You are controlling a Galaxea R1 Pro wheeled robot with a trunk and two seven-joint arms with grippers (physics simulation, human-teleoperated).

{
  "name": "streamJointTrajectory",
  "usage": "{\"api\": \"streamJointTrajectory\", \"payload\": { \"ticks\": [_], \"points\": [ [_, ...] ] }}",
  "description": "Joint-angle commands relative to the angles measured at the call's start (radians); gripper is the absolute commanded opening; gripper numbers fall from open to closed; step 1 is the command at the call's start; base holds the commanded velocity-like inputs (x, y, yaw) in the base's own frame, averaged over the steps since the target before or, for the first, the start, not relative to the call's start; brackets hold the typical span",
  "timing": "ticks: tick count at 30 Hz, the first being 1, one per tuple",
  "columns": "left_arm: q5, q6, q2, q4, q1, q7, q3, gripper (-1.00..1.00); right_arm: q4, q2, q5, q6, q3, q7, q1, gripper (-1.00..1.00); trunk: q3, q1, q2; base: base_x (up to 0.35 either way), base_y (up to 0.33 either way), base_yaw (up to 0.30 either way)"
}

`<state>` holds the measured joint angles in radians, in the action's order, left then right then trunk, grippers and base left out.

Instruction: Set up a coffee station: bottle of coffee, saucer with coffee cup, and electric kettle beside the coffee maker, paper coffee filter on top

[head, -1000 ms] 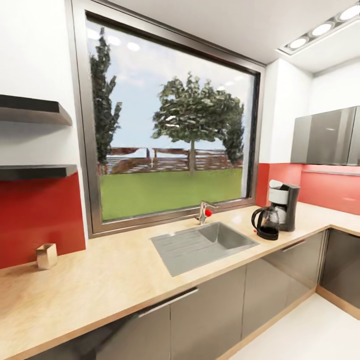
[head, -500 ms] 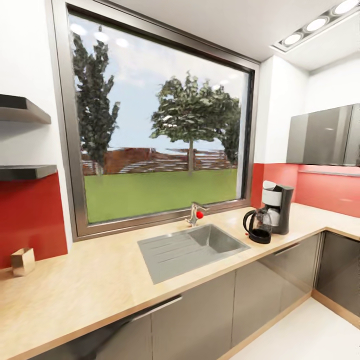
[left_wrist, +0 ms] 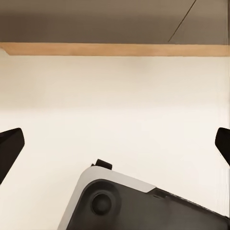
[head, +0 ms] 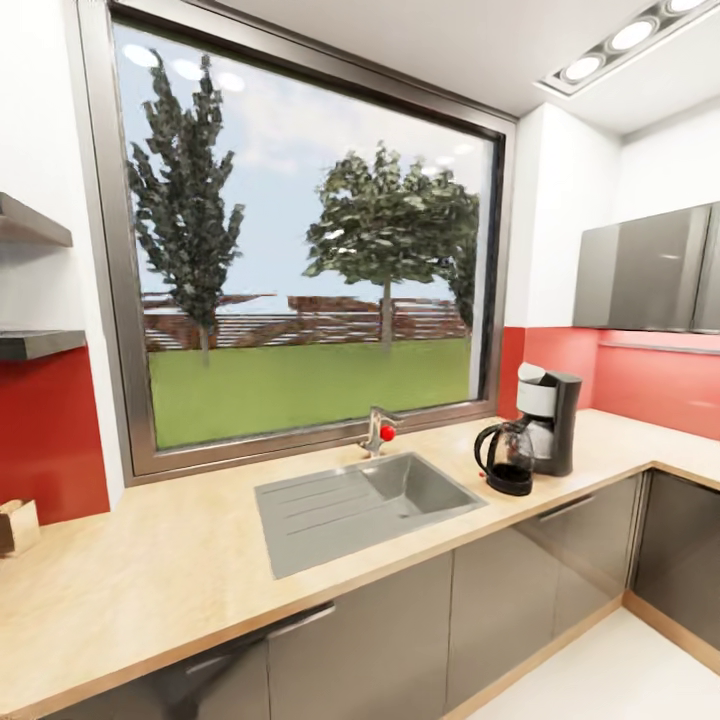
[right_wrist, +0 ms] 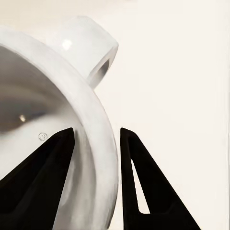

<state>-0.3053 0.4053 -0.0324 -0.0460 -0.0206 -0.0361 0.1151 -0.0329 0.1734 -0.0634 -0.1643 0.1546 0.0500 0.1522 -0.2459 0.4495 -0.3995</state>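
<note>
The white coffee cup (right_wrist: 72,96) sits pinched at its rim between the right gripper's (right_wrist: 96,139) black fingers. On the countertop (head: 200,570), the coffee maker (head: 548,420) stands at three o'clock from the sink (head: 360,505), the electric kettle (head: 508,460) touching it. The left gripper (left_wrist: 115,146) is spread wide above the pale floor (left_wrist: 115,100).

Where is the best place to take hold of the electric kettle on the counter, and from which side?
Take the electric kettle by its black loop handle, which faces the sink, so approach from the sink side. The coffee maker stands close against the other side, and the round glass body looks too wide for the jaws.
</note>
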Motion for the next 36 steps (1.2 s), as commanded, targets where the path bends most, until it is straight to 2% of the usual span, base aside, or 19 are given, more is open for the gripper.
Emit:
{"api": "streamJointTrajectory", "payload": {
  "ticks": [1, 21, 36],
  "points": [
    [0.000, 0.001, 0.000, -0.002, -0.001, -0.004, 0.008, 1.00, -0.004, 0.000, -0.007, -0.006, 0.006, 0.004, 0.001, -1.00, 0.000, 0.000, 0.000, 0.092, -0.273, 0.088],
    [0.000, 0.001, 0.000, -0.002, -0.001, -0.004, 0.008, 1.00, -0.003, 0.001, -0.007, -0.006, 0.006, 0.004, 0.001, -1.00, 0.000, 0.000, 0.000, 0.086, -0.274, 0.017],
    [0.000, 0.001, 0.000, -0.002, -0.001, -0.004, 0.008, 1.00, -0.003, 0.001, -0.007, -0.006, 0.006, 0.004, 0.001, -1.00, 0.000, 0.000, 0.000, 0.083, -0.275, 0.242]
  ]
}}
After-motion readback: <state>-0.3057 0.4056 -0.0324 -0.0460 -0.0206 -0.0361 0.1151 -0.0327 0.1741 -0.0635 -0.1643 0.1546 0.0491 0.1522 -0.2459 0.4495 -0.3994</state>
